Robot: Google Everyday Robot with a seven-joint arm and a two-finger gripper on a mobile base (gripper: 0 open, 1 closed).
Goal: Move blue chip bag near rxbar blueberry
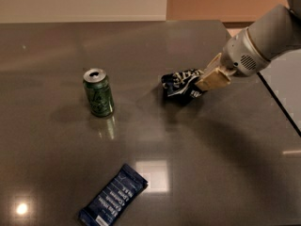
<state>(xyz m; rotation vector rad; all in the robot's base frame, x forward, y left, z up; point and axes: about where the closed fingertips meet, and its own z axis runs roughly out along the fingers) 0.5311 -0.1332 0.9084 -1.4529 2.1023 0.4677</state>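
The blue chip bag [180,84], a wrinkly dark blue foil bag with white lettering, is right of the table's middle. My gripper [202,80] comes in from the upper right on a white arm, and its tan fingers [212,79] are shut on the bag's right end. I cannot tell whether the bag touches the table or is held just above it. The rxbar blueberry [113,196], a flat navy wrapper with white text lines, lies at the front, left of centre, well apart from the bag.
A green soda can [98,92] stands upright left of the bag. The dark glossy table [197,164] ends at an edge on the right [282,107]. A bright lamp reflection shows beside the bar.
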